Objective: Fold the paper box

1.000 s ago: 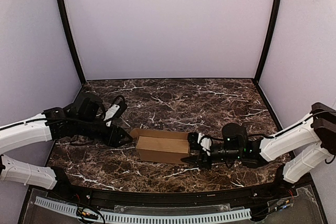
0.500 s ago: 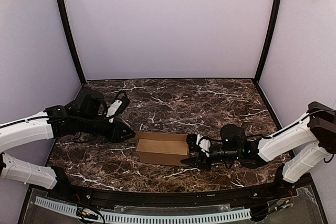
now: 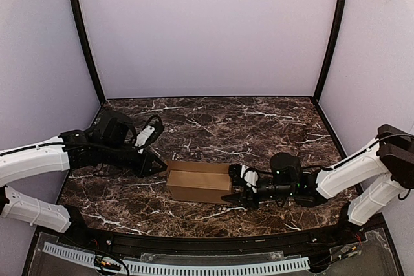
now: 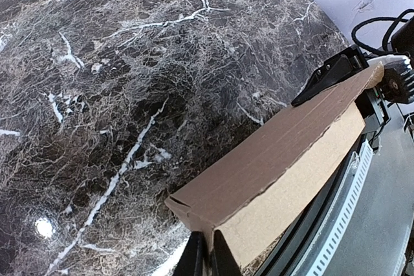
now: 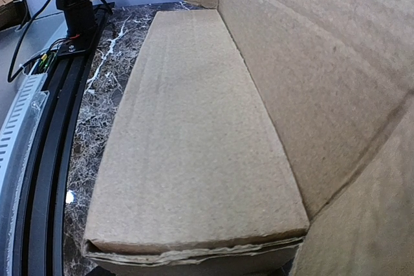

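The paper box (image 3: 197, 184) is a brown cardboard box lying lengthwise at the front middle of the marble table. My left gripper (image 3: 155, 166) is at its left end. In the left wrist view its fingers (image 4: 194, 260) are pressed together on the corner flap of the box (image 4: 284, 159). My right gripper (image 3: 233, 184) is against the box's right end, with its jaws apart on either side of that end in the top view. In the right wrist view the box (image 5: 194, 134) fills the frame and hides my fingers.
The dark marble table (image 3: 259, 127) is walled by pale panels at the back and sides. A black rail with a white perforated strip (image 3: 194, 264) runs along the near edge, close to the box's front side.
The box's left end flap has closed in against the box. The left gripper shifted slightly right and up. The right gripper and the box moved a little to the left.
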### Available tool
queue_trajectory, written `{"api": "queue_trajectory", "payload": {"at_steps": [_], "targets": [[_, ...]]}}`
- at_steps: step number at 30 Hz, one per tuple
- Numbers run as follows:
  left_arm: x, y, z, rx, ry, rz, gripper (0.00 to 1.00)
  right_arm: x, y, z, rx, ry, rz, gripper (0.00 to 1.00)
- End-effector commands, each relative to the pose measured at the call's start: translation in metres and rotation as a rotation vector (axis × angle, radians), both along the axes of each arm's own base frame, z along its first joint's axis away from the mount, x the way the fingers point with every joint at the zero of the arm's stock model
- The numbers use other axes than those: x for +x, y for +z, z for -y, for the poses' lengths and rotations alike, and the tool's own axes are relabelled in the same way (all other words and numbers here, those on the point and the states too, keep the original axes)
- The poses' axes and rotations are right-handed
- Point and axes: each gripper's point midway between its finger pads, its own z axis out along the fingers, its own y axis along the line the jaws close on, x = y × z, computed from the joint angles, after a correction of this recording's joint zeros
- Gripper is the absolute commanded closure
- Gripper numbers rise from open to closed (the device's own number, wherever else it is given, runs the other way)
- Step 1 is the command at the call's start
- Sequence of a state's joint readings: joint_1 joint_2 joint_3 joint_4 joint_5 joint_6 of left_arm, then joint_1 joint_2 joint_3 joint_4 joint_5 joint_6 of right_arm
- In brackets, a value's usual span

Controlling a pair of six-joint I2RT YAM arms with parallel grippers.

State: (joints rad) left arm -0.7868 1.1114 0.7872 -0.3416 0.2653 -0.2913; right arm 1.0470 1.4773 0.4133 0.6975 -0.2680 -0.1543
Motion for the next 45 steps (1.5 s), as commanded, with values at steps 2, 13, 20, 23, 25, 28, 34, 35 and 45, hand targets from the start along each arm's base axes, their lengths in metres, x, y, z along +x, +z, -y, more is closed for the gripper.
{"api": "queue_trajectory", "payload": {"at_steps": [2,13,20,23,25,28,34,35,45], "targets": [[0.007,0.007,0.000,0.017,0.033,0.006,0.99,0.013,0.011,-0.010,0.047,-0.059,0.061,0.78],[0.010,0.001,0.007,0.005,0.118,-0.056,1.00,0.032,0.007,-0.019,0.062,-0.283,0.204,0.79],[0.011,-0.014,0.010,0.005,0.142,-0.051,1.00,0.041,0.005,-0.015,0.095,-0.387,0.200,0.78],[0.009,-0.024,0.010,0.002,0.152,-0.052,1.00,0.041,0.002,-0.011,0.107,-0.401,0.179,0.78],[0.009,-0.031,0.007,0.016,0.161,-0.045,1.00,0.040,0.001,-0.010,0.115,-0.403,0.166,0.77],[0.009,-0.038,0.004,0.023,0.165,-0.033,1.00,0.037,-0.003,-0.010,0.123,-0.394,0.141,0.77],[0.007,-0.052,-0.007,0.040,0.186,-0.006,1.00,0.033,-0.010,-0.008,0.140,-0.390,0.087,0.77],[0.006,-0.055,-0.008,0.040,0.188,-0.006,1.00,0.032,-0.011,-0.008,0.138,-0.390,0.084,0.77],[0.003,-0.073,-0.019,0.037,0.234,-0.015,1.00,0.031,-0.022,-0.005,0.166,-0.417,-0.005,0.77]]}}
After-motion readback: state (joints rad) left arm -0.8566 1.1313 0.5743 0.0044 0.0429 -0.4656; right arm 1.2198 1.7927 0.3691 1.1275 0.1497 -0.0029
